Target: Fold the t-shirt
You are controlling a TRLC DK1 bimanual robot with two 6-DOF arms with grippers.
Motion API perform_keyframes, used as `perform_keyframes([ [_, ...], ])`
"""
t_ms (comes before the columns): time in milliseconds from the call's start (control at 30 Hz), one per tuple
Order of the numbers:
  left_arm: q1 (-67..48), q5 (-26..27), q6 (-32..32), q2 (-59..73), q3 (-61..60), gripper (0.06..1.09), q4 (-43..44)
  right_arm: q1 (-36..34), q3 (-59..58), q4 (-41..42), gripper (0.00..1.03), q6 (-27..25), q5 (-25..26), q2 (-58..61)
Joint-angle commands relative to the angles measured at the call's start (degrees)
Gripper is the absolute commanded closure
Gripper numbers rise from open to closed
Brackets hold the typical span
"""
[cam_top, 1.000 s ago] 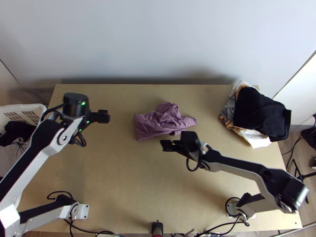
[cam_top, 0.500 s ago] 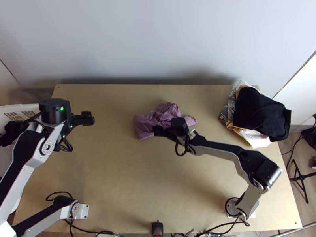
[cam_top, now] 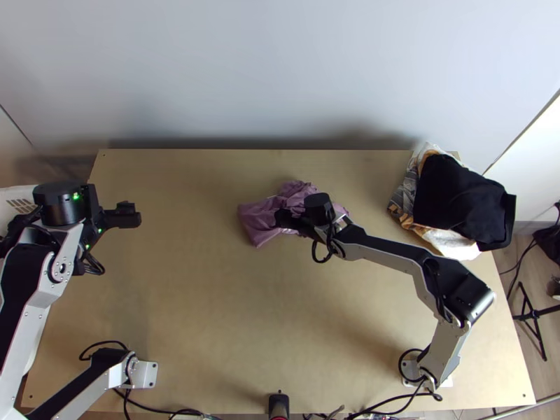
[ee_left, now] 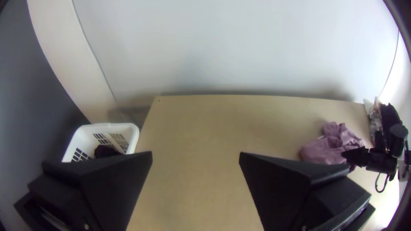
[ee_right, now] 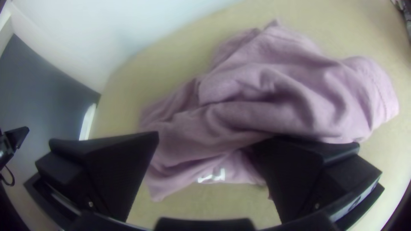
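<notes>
Silver-grey links (cam_top: 439, 353), black joints (cam_top: 474, 292), looping black cables (cam_top: 323, 262), green lights (cam_top: 75, 197), small screws (ee_right: 90, 204)

No lettering can be read, though a white mark (ee_right: 222, 174) on the mauve t-shirt (ee_right: 274, 94), towards the table's (cam_top: 210, 315) far side, is perhaps print.

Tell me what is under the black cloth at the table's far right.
White fabric and patterned fabric stick out from under the black cloth. The rest is covered, so how many pieces lie there cannot be told.
</notes>
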Motion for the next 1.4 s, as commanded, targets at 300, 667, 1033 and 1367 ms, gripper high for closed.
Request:
perform_keyframes([
  [300,3.58,3.27,2.00,1.06,-4.21,0.10,5.06,5.71,-3.43,-11.17,0.04,0.47,-2.47,-9.04],
  [667,6.57,3.27,3.06,1.15,-4.30,0.10,6.64,5.71,-3.16,-9.59,0.04,1.17,-2.74,-3.94],
  [1033,13.16,6.61,5.87,1.15,-3.24,0.10,6.99,4.75,5.19,-4.23,0.04,1.78,0.25,6.25],
  [1367,14.92,9.25,6.31,2.12,-3.60,0.10,7.26,4.66,13.53,-6.69,1.00,0.91,5.61,10.21],
])
